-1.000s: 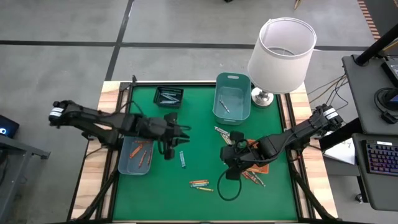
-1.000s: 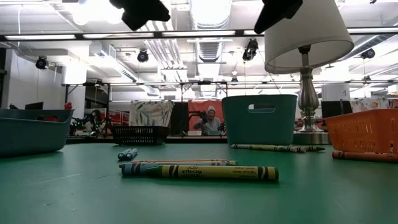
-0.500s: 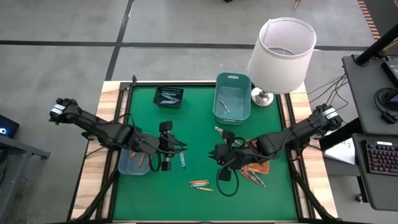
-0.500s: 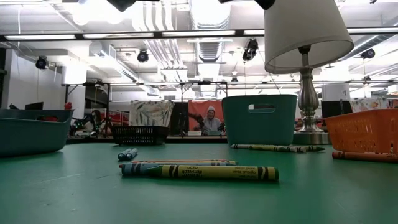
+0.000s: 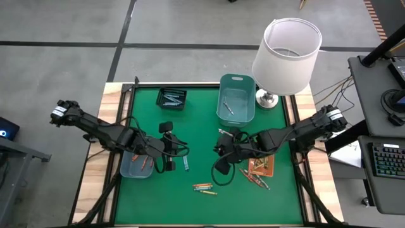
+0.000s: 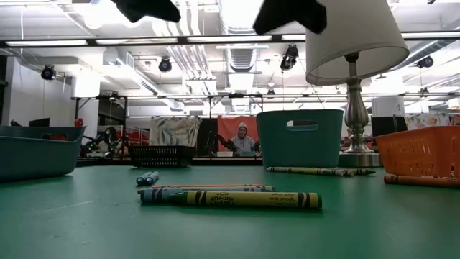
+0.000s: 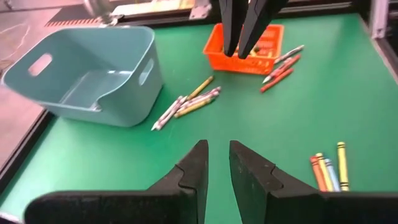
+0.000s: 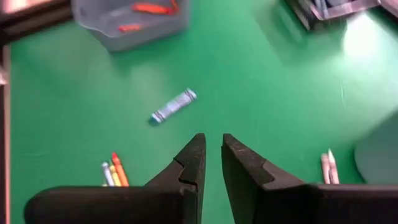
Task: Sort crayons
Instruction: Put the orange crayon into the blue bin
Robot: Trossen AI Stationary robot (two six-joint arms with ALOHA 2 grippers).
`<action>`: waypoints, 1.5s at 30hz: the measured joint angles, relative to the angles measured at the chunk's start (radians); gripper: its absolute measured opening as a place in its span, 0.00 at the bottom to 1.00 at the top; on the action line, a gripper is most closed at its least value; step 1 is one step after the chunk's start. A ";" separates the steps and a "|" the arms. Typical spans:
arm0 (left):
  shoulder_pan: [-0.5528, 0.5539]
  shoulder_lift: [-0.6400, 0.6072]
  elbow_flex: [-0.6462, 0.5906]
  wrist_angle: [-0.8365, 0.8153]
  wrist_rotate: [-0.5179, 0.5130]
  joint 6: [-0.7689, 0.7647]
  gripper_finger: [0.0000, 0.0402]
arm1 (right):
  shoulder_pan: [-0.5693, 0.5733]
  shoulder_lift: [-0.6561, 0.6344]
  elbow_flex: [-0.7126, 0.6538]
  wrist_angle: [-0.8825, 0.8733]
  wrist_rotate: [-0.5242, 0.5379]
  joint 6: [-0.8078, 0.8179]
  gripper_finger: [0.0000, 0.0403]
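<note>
Crayons lie loose on the green table: a small bunch [image 5: 202, 187] near the front, one blue crayon [image 5: 186, 162] mid-table, a few [image 7: 189, 102] in front of the teal bin, and more [image 5: 256, 180] beside the orange tray. My left gripper [image 5: 169, 166] hangs above the table just left of the blue crayon, narrowly open and empty [image 7: 217, 147]. My right gripper [image 5: 221, 168] hangs above mid-table, left of the orange tray. It is also narrowly open with nothing between its fingers [image 8: 212, 137]. In the low view only dark parts of both show at the top.
A grey-blue bin [image 5: 128, 168] with orange crayons stands at the left. A black basket [image 5: 171, 98] and a teal bin [image 5: 236, 104] stand at the back, an orange tray [image 5: 261, 166] at the right. A lamp [image 5: 286, 50] stands at the far right corner.
My left arm has swung a little toward the table's near edge, taking its gripper with it. My right gripper has gone toward the table's left and has rolled about its own axis. No crayon has moved.
</note>
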 joint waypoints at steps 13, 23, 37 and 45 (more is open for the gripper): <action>0.000 0.003 0.000 -0.034 -0.031 -0.007 0.12 | -0.118 0.137 0.000 -0.315 -0.201 0.191 0.11; 0.000 0.003 0.000 -0.044 -0.048 -0.008 0.12 | -0.159 0.189 0.000 -0.432 -0.193 0.255 0.11; 0.000 0.003 -0.002 -0.044 -0.049 -0.010 0.12 | -0.189 0.324 0.000 -0.436 -0.183 0.249 0.11; 0.000 0.003 -0.002 -0.044 -0.050 -0.011 0.12 | -0.200 0.365 0.000 -0.433 -0.156 0.242 0.11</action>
